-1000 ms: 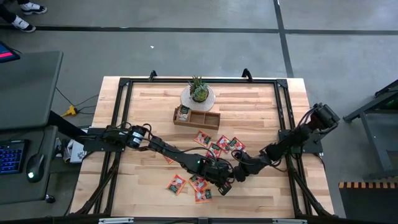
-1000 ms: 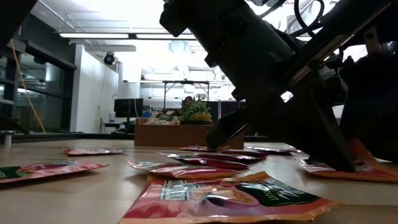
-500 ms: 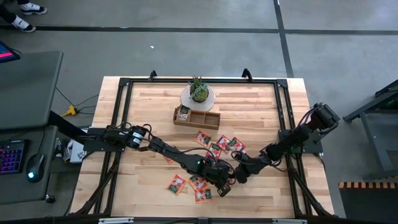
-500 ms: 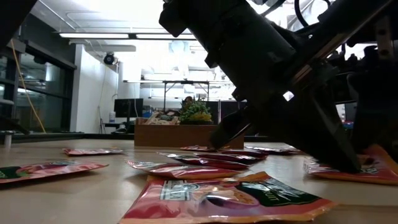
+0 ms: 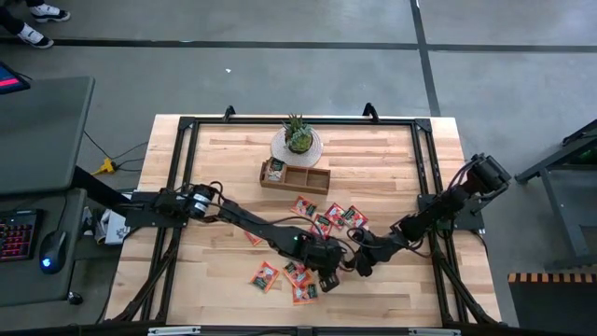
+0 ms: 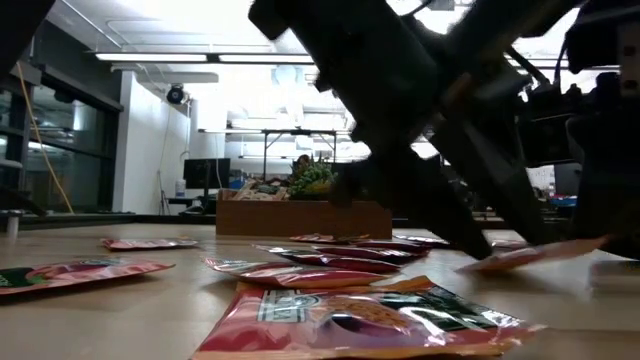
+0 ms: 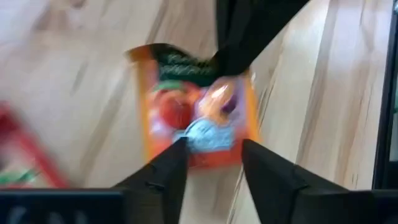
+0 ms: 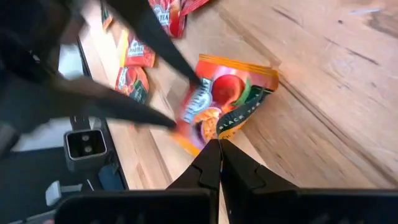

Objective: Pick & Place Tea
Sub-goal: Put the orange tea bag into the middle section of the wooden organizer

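One red-orange tea sachet [image 8: 225,99] sits between my two grippers near the table's front middle. My right gripper [image 8: 214,163] is shut on one edge of it. My left gripper [image 7: 214,163] is open at the opposite edge, both fingertips over the same face of the sachet [image 7: 194,115]. In the high view my left gripper [image 5: 333,273] and my right gripper [image 5: 361,265] nearly meet. Several more tea sachets lie flat on the wood: a cluster [image 5: 331,217] toward the tray and others [image 5: 266,276] near the front. My right gripper pinches the sachet's edge [image 8: 208,138] between its two shut fingers, slanting down from the table's right side. The sachet [image 6: 530,256] is tilted, its held end raised and its other end low near the table. My left gripper: I cannot tell whether its fingertips [image 7: 171,163] touch the sachet.
A brown wooden three-compartment tray [image 5: 295,176] stands at the far middle, with a potted plant [image 5: 298,140] behind it. Loose sachets [image 6: 370,320] lie in front of the grippers. A black frame [image 5: 424,187] runs along the table's sides.
My left gripper has gone up from the table and rolled a little. The sachet, flat on the wood a second ago, now stands tilted, with the end at my right gripper lifted. My right arm has stayed in place.
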{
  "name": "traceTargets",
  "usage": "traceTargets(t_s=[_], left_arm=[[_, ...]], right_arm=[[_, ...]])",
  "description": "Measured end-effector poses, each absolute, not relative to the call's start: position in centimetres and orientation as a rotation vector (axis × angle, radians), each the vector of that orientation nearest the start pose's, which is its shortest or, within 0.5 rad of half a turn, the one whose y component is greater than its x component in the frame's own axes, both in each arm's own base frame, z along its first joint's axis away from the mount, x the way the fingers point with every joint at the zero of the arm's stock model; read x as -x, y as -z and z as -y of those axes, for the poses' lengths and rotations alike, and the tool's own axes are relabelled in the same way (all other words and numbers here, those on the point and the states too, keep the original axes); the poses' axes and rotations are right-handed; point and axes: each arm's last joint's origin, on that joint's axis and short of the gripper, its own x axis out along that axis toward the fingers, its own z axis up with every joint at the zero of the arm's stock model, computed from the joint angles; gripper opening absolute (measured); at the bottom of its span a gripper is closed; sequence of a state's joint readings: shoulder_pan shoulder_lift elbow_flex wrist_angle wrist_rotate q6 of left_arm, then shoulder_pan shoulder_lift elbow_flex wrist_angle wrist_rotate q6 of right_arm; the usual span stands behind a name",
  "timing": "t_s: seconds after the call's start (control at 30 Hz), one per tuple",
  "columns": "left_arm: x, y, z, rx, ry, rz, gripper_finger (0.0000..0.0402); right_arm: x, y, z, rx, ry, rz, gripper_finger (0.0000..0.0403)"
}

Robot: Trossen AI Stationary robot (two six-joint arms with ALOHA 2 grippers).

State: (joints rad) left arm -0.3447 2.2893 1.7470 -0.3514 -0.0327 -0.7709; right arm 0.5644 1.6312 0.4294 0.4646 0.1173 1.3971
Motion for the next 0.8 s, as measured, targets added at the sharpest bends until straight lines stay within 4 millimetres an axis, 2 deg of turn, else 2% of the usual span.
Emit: traceTargets(t_s=[0.17,0.27,0.33,0.4,0.5,0.57,0.8], left_arm=[[-45.5,-16.0,16.3,0.532,-0.116,-1.016,0.0196],[-45.0,-17.6,16.1,0.532,-0.121,-1.030,0.0199],[-43.6,-18.5,15.7,0.485,-0.184,-1.102,0.0199],[-43.4,-19.3,15.4,0.480,-0.199,-1.087,0.0199],[-41.4,-21.7,14.8,0.410,-0.293,-1.116,0.0199],[-40.8,-23.6,14.7,0.407,-0.321,-1.057,0.0199],[-36.9,-27.6,14.4,0.313,-0.502,-1.009,0.0199]], right_arm=[[-21.4,-9.5,-13.2,-1.042,0.123,-0.857,0.0000],[-21.3,-9.5,-13.2,-1.027,0.119,-0.858,0.0000],[-21.3,-9.5,-13.3,-1.012,0.116,-0.859,0.0000],[-21.2,-9.6,-13.3,-1.005,0.116,-0.864,0.0000],[-20.8,-9.9,-13.2,-0.963,0.115,-0.878,0.0000],[-20.3,-10.2,-12.8,-0.922,0.127,-0.898,0.0000],[-19.1,-14.0,-11.5,-0.799,0.109,-0.862,0.0000]])
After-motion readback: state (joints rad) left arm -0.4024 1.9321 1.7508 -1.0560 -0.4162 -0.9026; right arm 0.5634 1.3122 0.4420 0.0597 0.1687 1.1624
